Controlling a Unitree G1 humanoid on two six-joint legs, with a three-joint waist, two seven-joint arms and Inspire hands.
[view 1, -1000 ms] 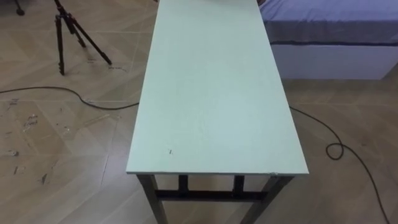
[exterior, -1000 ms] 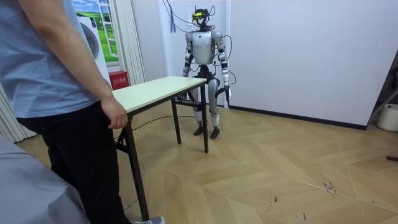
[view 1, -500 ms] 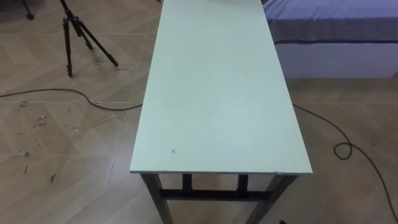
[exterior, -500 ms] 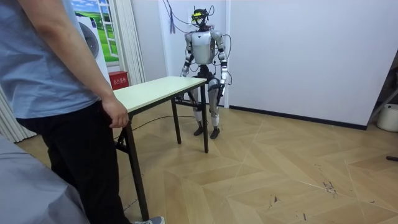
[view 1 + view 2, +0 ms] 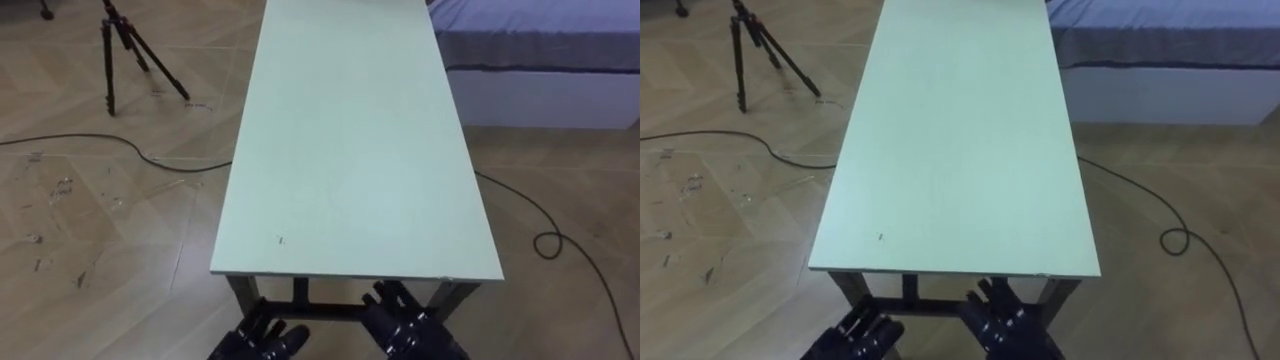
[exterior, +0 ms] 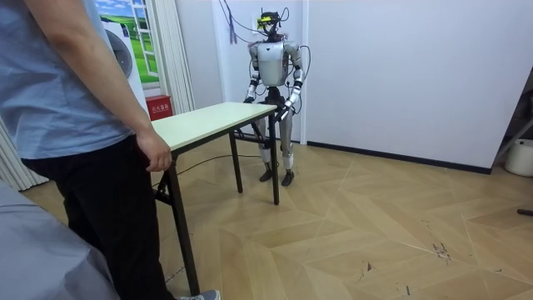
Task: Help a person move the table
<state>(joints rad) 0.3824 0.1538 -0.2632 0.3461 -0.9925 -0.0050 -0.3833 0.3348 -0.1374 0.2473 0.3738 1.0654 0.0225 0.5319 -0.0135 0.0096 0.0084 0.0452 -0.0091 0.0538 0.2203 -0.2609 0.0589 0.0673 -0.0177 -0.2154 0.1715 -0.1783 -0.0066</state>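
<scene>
Table [image 5: 350, 150] stands lengthwise before me, a person [image 6: 67, 100] at its far end. My left hand [image 5: 262, 340] and right hand [image 5: 408, 328] hover below the near edge, fingers spread, empty. I judge it rigid and weighty; best held under that edge.

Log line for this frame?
left hand: open, short of table near edge | right hand: open, same | person's hand: at far end

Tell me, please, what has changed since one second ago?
Both arms rose: the left hand and right hand now show before the table's near edge, fingers straight, holding nothing. The table stands where it was, and the person's hand stays at its far end.
</scene>
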